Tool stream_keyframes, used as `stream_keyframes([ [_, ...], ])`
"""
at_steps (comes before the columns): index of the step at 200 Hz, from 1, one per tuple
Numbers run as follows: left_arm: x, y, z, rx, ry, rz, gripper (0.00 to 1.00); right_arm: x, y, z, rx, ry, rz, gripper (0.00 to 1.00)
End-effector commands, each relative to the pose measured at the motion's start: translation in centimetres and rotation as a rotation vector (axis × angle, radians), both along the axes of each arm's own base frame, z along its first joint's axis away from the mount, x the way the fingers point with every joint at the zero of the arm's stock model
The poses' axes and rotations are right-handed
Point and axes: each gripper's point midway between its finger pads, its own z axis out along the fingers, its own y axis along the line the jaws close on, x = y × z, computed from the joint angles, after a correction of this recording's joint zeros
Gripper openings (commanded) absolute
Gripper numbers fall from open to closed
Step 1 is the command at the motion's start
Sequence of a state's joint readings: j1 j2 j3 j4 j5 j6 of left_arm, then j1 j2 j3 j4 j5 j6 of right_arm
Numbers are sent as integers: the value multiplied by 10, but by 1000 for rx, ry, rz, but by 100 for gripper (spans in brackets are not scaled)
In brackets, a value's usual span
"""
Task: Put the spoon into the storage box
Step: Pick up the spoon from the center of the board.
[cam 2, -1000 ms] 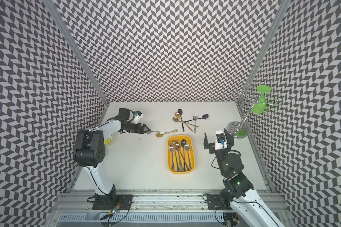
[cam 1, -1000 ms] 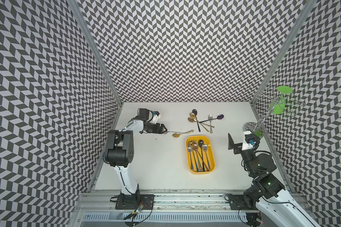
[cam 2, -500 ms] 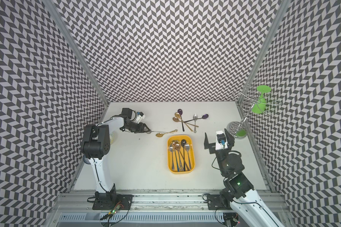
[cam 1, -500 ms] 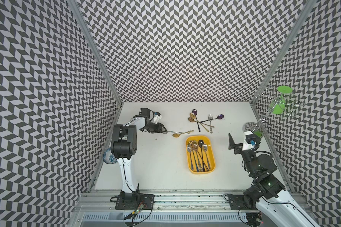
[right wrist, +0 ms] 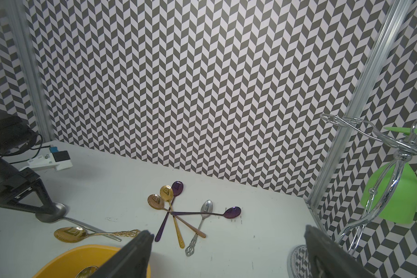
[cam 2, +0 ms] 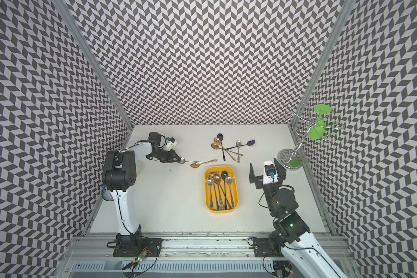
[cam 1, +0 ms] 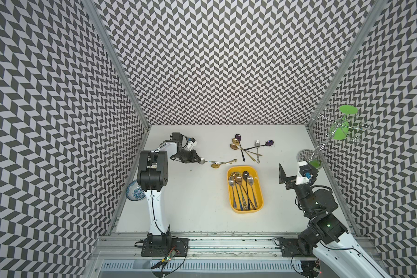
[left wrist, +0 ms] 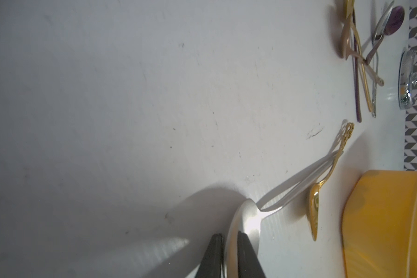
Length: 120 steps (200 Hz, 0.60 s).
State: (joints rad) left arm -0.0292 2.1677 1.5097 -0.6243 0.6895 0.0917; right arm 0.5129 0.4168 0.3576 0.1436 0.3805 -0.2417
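We see the silver spoon (cam 1: 204, 160) lying on the tabletop (cam 1: 190, 204), at about 10 o'clock from the storage box (cam 1: 228, 190) and apart from it, with its bowl toward 9 o'clock and its handle pointing toward 3. The left gripper (left wrist: 229, 237) is down at the bowl. In the left wrist view its jaws stand narrow, one on each side of the bowl's rim, so we read it as pinching the spoon by the bowl. We cannot tell whether the spoon is clear of the tabletop. The right gripper (cam 2: 266, 172) hovers at 3 o'clock of the box, its jaws spread wide and empty.

We judge the spoon to be light, stiff and thin, made of polished metal that does not give under a pinch. That makes it slippery. The bowl is curved and tapers, so a hold on its rim can slide off or let the spoon swivel, and the long handle out to one side gives it leverage to droop. A hold at the neck, where bowl meets handle, would sit nearer the balance point. The handle itself lies too flat on the tabletop to get under easily.

The handle's far end crosses the handle of a gold spoon (cam 1: 217, 165) just beside it, so a lift may drag that one along. The box holds several spoons (cam 1: 244, 190) laid lengthwise, so ours should fit best turned along the 12-to-6 line. A heap of other spoons (cam 1: 248, 149) sits at 12 o'clock of the box.
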Motion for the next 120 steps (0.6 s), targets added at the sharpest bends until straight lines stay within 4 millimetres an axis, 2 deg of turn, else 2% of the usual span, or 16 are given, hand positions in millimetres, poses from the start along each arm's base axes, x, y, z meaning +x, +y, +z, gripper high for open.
stream_keyframes([
  [1,4,3,11,-12,-13,1,11,-2,-2,10,37,-47,-1,100],
  [32,9,5,29,-38,-47,2,5,-4,4,12,40,-59,36,100],
  [50,11,8,43,-32,-85,6,5,-1,1,7,34,-41,10,100],
  [83,16,11,69,-46,-139,4,4,-3,5,10,39,-53,35,100],
  [99,17,15,84,-40,-182,11,4,-1,1,6,32,-44,10,100],
  [120,20,16,107,-60,-234,6,4,-3,5,12,40,-64,37,100],
])
